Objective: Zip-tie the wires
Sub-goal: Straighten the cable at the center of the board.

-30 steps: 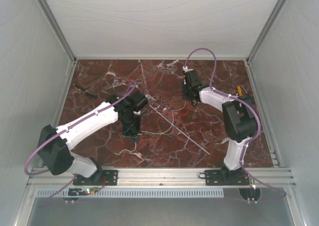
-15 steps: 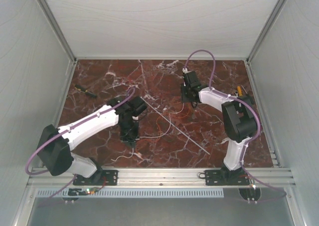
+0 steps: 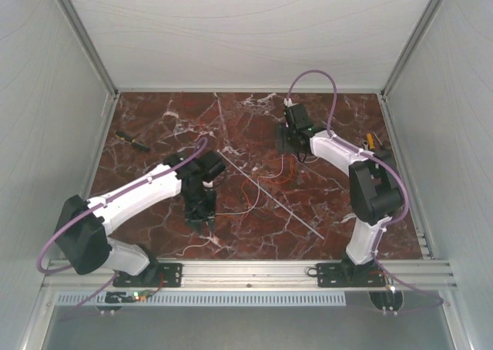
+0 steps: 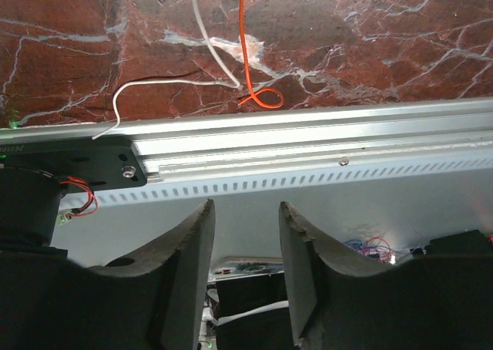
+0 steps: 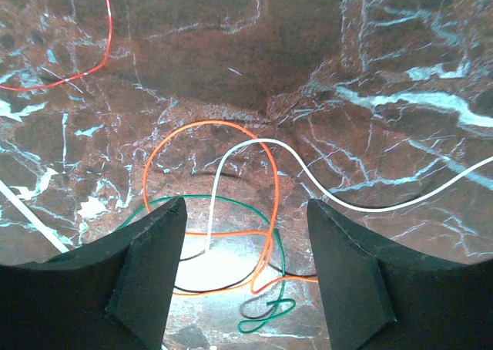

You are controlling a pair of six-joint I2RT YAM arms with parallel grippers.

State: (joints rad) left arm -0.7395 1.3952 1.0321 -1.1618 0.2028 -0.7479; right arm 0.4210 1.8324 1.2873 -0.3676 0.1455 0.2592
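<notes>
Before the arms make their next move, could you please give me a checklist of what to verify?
1. Left tool empty: ok, jaws apart, nothing between.
2. Right tool empty: ok, jaws apart above the wires.
3. Wires bunched together: not ok, they sprawl in loose loops.
4. Zip tie looped round the wires: not ok, it lies straight on the table.
5. Zip tie over or under the wires: cannot tell.
</notes>
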